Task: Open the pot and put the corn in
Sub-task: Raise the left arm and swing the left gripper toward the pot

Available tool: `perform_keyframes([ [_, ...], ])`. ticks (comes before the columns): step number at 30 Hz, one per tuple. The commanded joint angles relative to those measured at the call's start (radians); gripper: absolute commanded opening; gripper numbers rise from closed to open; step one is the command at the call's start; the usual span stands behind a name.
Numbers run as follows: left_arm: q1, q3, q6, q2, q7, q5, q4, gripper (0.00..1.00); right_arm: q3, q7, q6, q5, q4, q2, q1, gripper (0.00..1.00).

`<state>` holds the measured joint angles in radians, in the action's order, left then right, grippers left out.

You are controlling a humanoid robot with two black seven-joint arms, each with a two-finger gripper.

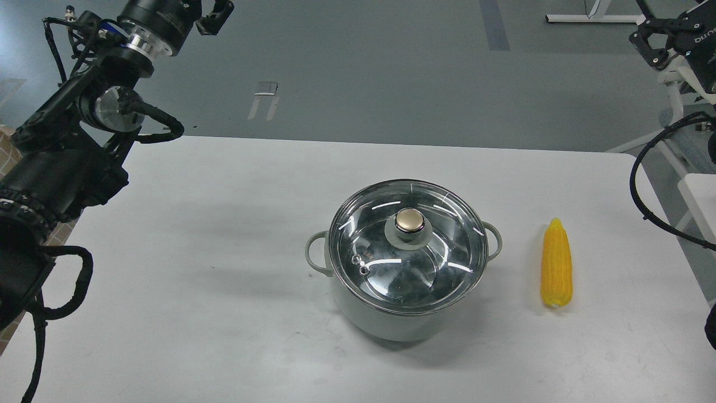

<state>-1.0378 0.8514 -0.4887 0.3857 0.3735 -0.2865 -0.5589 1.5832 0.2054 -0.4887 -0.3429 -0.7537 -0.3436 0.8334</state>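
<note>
Pincer states first: the left pincer (215, 17), at the top edge of the head view far up and left of the pot, is cropped and dark, so I cannot tell whether it is wide or narrow; the right pincer (657, 42), at the upper right corner well beyond the pot, is also dark and partly cut off, and its gap cannot be told either. Neither holds anything that shows.

The pot (386, 313) stands upright on the white surface (224, 280), a little right of its middle. It is round and pale grey-green, with a small loop handle on each side. A flat glass lid (408, 263) with a steel rim sits on it, covering it fully; the shiny steel inside shows through the glass. A gold knob (410, 220) rises from the lid's middle.

The corn (556, 263) lies flat on the surface to the right of the pot, near it but apart. It is bright yellow, husked, its pointed tip aimed away from the robot.

Left of the pot, the left arm slants up from the lower left edge, raised off the surface, cables looping beside it.
</note>
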Motion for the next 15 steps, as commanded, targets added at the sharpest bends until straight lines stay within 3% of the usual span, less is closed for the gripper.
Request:
perform_keyframes([
  [1, -0.013, 0.0, 0.0, -0.01, 0.004, -0.017, 0.008, 0.98, -0.014, 0.0, 0.0, -0.001, -0.007, 0.0, 0.001, 1.0],
  [15, -0.001, -0.006, 0.0, -0.025, 0.004, -0.033, -0.01, 0.98, -0.014, 0.003, 0.0, 0.001, -0.013, -0.011, -0.008, 1.0],
])
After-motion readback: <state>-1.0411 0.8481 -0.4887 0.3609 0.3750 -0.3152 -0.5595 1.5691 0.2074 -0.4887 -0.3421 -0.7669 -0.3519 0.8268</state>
